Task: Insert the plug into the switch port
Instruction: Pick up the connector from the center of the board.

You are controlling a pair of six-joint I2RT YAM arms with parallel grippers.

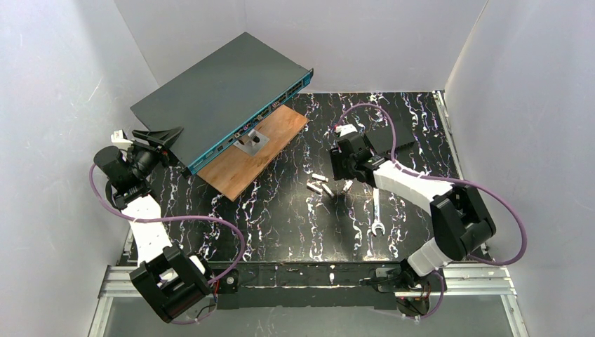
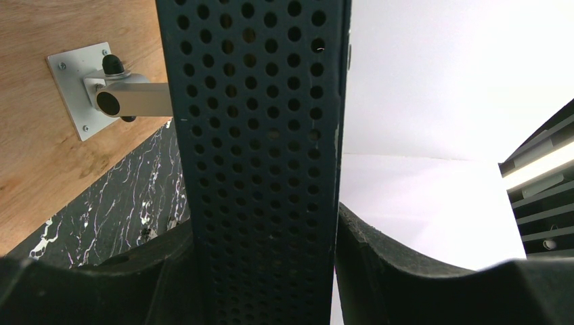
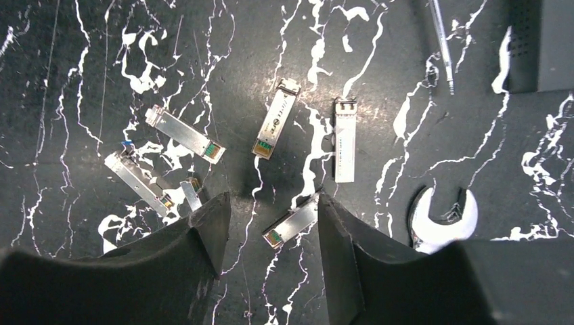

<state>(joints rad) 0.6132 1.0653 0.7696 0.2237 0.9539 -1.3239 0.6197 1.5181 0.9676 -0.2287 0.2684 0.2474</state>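
Note:
The switch (image 1: 224,88), a large flat dark grey box with a teal port edge, is held up well above a wooden board. My left gripper (image 1: 163,137) is shut on its near left end. In the left wrist view the perforated side of the switch (image 2: 260,135) fills the space between the fingers (image 2: 392,264). Several small silver plugs (image 1: 321,184) lie loose on the black table. My right gripper (image 3: 271,210) hangs open just over them. One plug (image 3: 292,222) lies below its fingers and touches neither one. It is not gripped.
A wooden board (image 1: 245,158) carrying a metal bracket (image 1: 252,142) lies under the switch's port edge. A wrench (image 1: 377,210) lies right of the plugs, and a small black box (image 1: 389,140) sits behind the right arm. White walls enclose the table on three sides.

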